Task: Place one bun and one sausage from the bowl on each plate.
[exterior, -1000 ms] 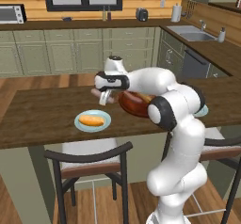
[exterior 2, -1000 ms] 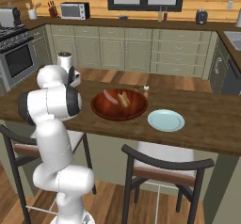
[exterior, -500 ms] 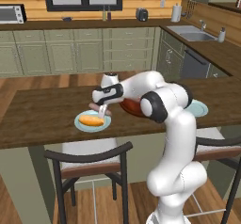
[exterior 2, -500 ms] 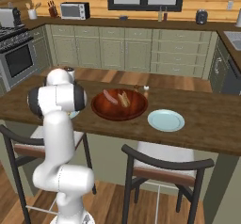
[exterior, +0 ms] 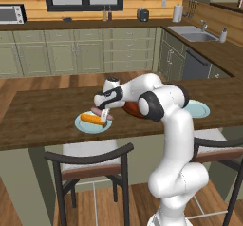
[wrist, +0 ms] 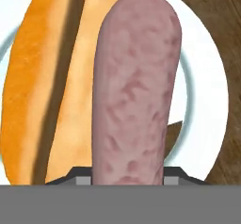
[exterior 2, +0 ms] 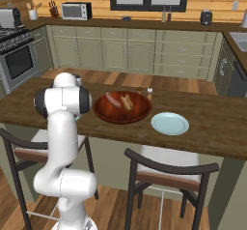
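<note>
On the left pale blue plate (exterior: 79, 124) lies an orange bun (exterior: 91, 120). My gripper (exterior: 105, 116) hangs just above it, shut on a pink sausage (exterior: 97, 112). In the hand view the sausage (wrist: 136, 91) runs lengthwise between my fingers, right beside the bun (wrist: 47, 82) and over the plate (wrist: 209, 91). The reddish-brown bowl (exterior 2: 121, 113) holds one more sausage (exterior 2: 112, 99) and a bun (exterior 2: 127, 101). It is mostly hidden behind my arm in the left base view. The right plate (exterior 2: 170, 123) is bare.
Two small shakers (exterior 2: 144, 91) stand just behind the bowl. Dark-framed chairs (exterior 2: 166, 173) sit under the counter's near edge. The wooden counter (exterior: 42, 111) stretches left of the plate.
My gripper has moved toward the counter's near edge and come down low over the left plate, carrying the sausage next to the bun.
</note>
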Tool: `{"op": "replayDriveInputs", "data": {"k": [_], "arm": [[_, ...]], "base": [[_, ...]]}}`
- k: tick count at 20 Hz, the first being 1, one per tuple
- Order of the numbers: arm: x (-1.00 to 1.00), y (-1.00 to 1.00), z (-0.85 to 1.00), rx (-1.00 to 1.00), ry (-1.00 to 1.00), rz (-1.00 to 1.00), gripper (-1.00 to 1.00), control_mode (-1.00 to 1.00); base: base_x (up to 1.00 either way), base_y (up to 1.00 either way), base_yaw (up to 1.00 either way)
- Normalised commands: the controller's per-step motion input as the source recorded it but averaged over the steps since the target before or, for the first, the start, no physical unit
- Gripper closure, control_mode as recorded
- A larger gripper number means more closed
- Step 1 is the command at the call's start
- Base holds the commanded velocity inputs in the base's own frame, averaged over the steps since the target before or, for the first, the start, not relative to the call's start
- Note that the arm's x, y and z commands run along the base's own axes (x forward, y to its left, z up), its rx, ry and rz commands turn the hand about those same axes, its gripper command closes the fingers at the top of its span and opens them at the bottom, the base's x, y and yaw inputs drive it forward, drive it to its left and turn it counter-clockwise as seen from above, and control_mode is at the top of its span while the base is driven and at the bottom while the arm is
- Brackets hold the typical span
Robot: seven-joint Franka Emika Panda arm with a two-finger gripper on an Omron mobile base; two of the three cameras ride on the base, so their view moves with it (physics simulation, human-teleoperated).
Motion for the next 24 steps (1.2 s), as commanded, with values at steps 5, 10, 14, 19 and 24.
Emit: {"op": "replayDriveInputs", "data": {"k": [5,10,14,19,24], "arm": [[0.68,0.23,-0.44,0.00,0.19,0.00,1.00,-1.00],[0.48,0.60,-0.29,0.00,0.04,0.00,-1.00,-1.00],[0.05,0.51,-0.17,0.00,0.00,0.00,-1.00,-1.00],[-0.27,0.13,0.02,0.00,-0.16,0.01,-1.00,-1.00],[-0.50,-0.05,0.42,0.05,-0.21,0.02,-1.00,-1.00]], "base": [[0.00,0.00,0.00],[0.00,0.00,0.00],[0.00,0.00,0.00],[0.00,0.00,0.00],[0.00,0.00,0.00]]}}
